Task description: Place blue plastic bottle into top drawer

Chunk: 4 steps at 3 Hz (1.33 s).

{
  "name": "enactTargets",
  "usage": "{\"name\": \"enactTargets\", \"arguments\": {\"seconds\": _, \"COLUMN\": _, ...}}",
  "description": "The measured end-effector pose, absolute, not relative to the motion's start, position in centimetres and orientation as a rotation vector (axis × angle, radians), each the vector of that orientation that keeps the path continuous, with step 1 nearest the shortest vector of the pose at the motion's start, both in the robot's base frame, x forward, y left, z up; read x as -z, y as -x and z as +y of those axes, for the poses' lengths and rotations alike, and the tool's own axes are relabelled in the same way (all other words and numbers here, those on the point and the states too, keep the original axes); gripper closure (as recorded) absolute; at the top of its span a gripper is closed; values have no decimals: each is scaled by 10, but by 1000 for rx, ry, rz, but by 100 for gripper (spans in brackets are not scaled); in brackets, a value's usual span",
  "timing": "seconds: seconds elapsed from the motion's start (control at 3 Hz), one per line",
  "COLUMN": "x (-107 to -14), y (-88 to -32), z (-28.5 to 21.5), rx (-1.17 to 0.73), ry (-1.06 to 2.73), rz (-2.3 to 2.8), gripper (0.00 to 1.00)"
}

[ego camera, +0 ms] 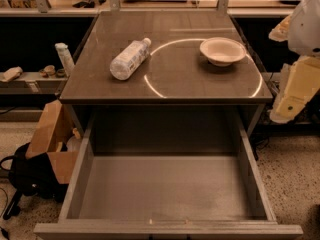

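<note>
blue plastic bottle [129,59]: lying on its side on the tabletop [170,86], left half, about 9 o'clock from the centre. White cap points to 1 o'clock, base to 7 o'clock. Nothing touches it.
top drawer [165,186]: pulled out fully at 6 o'clock, below the front edge of the tabletop. Grey floor and low grey sides, nothing inside. The bottle is not yet in it.
gripper [292,96]: at the far right edge, 3 o'clock from the tabletop, off the table and well apart from the bottle. It shows only as pale yellowish and white arm parts. Cannot tell if it is released or clenched, and it holds nothing that shows.
bowl [222,50]: shallow, pale, upright, on the right half of the tabletop at 2 o'clock, well apart from the bottle.
ring [150,86]: thin bright arc on the tabletop, running between bottle and bowl and round under the bowl.
cardboard box [52,139]: open, on the floor at 8 o'clock, just beside the left wall of the drawer.
black bag [25,176]: on the floor, touching the box, 8 o'clock.
white bottle [65,58]: slim, opaque, upright on a low shelf off the left of the table, 9 o'clock.
</note>
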State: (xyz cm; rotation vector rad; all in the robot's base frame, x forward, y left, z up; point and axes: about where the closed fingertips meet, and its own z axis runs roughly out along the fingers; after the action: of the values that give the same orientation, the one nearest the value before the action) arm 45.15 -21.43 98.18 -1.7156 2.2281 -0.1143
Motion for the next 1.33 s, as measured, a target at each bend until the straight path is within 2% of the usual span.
{"name": "enactTargets", "arguments": {"seconds": 0.67, "x": -989, "y": -486, "z": -197, "rx": 159, "ry": 1572, "rz": 2407, "gripper": 0}}
{"name": "enactTargets", "arguments": {"seconds": 1.33, "x": -989, "y": -522, "z": -154, "rx": 250, "ry": 1374, "rz": 2544, "gripper": 0}}
